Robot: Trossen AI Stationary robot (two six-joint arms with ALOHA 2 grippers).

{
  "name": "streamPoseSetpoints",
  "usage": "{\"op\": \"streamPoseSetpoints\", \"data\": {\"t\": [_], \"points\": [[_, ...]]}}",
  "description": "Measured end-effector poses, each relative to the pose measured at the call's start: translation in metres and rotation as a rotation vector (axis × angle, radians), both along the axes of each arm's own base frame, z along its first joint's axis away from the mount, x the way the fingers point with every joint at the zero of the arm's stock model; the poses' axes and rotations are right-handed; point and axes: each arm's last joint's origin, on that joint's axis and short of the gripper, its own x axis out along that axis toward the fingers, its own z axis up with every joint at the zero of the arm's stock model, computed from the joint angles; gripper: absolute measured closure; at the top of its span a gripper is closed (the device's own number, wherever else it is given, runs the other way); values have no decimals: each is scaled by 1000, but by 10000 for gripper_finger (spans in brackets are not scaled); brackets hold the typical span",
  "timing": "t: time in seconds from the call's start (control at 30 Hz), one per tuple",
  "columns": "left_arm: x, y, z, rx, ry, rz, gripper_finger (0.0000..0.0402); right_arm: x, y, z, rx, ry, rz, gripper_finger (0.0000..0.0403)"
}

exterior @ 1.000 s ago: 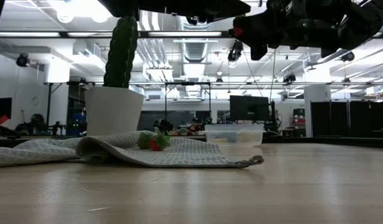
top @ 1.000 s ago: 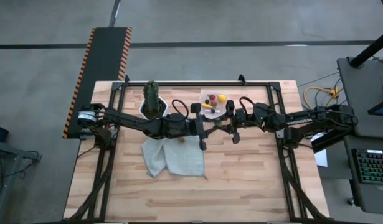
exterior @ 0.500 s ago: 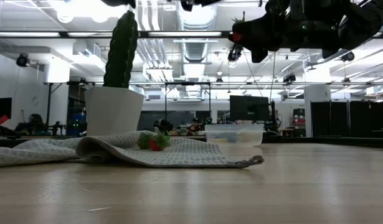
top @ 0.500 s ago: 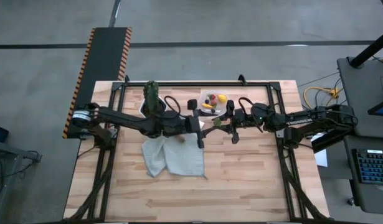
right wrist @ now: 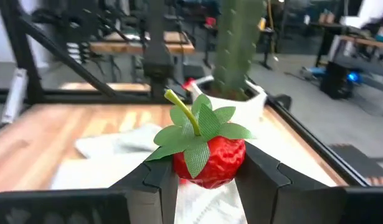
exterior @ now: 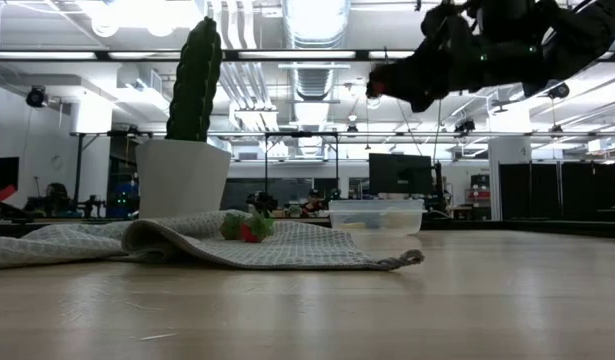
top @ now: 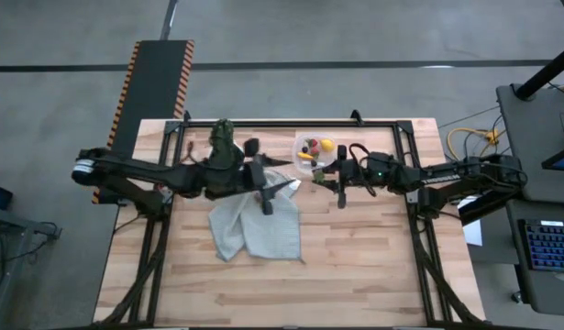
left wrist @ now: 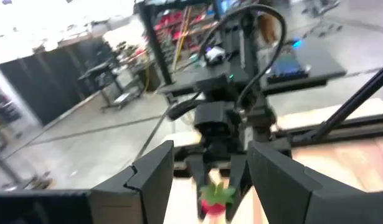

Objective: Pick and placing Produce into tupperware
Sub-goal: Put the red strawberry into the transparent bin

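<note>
My right gripper is shut on a red toy strawberry and hovers above the table, just on the near side of the clear tupperware. The tupperware holds a yellow lemon and some red and dark pieces. In the low view, my right gripper hangs high over the tupperware. My left gripper is open over the far edge of the grey towel, facing the right gripper. A second strawberry lies on the towel. My right gripper pinches the strawberry's red body between its two fingers, one on each side. The fingers come level from the table's right. The berry is lifted clear of the table, with its green leaves and stem standing free above the fingers.
A green cactus in a white pot stands at the far edge, left of the tupperware and right beside my left arm. The crumpled towel covers the middle left. Bare wood lies toward the near and right sides.
My left arm has drawn back toward the table's left edge, away from the right gripper, and has left the low view. My right gripper has stayed near the tupperware, still shut on the strawberry.
</note>
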Motion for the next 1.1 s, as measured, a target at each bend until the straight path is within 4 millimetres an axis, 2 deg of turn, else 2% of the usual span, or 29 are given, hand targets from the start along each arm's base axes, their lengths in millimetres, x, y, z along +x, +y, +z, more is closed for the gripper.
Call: {"op": "streamPoseSetpoints", "data": {"t": [0.23, 0.4, 0.53, 0.67, 0.8, 1.1], "points": [[-49, -14, 26, 6, 20, 66, 212, -5, -21, -9, 5, 93, -155, 285], [-75, -22, 32, -24, 46, 90, 212, -14, -45, -17, 42, 175, -267, 285], [-83, -26, 24, -32, 59, 107, 212, -20, -65, -20, 101, 278, -358, 285], [-88, -26, 12, -40, 71, 128, 212, -18, -78, -15, 127, 335, -395, 285], [-92, -25, 2, -58, 55, 143, 212, -7, -87, -13, 145, 397, -395, 285], [-101, -28, 3, -75, 14, 111, 212, 26, -110, -40, 199, 628, -446, 285]]}}
